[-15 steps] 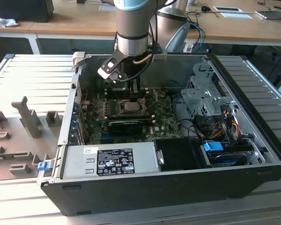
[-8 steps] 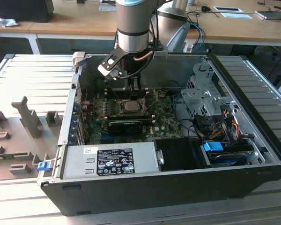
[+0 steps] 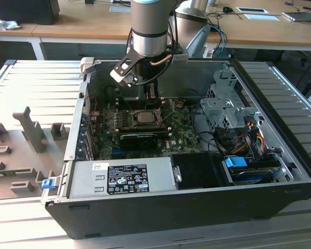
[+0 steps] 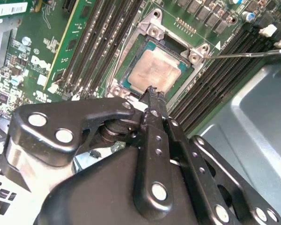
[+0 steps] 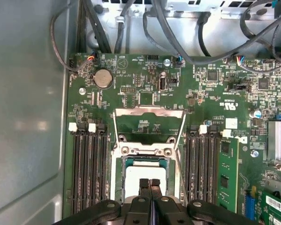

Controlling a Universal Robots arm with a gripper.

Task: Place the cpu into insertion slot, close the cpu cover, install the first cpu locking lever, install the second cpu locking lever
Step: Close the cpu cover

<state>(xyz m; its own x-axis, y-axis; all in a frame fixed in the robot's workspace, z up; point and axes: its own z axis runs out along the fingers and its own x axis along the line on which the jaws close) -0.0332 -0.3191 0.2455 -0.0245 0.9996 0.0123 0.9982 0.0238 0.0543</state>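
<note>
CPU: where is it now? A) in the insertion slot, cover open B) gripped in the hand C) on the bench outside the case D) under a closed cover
A: the cpu lies bare-faced in the insertion slot, with the cpu cover swung back.

Take the insertion slot (image 5: 145, 161) as the dial's centre, with the gripper (image 5: 150, 183) at 6 o'clock. The cpu (image 5: 136, 172) lies flat in the slot, pale face up. The gripper's 2 black fingers (image 5: 144, 186) are pressed together over the chip's 6 o'clock edge (contact cannot be told). At 12 o'clock the cpu cover (image 5: 149, 111) stands swung open, with green motherboard (image 5: 210, 101) showing through its cut-out. One bank of black memory slots (image 5: 86, 164) lies at 9 o'clock, another bank (image 5: 201, 164) at 3. A coin battery (image 5: 103, 78) sits at 11 o'clock, dark cables (image 5: 171, 33) at 12, and a grey case wall (image 5: 28, 117) at 9.
</note>
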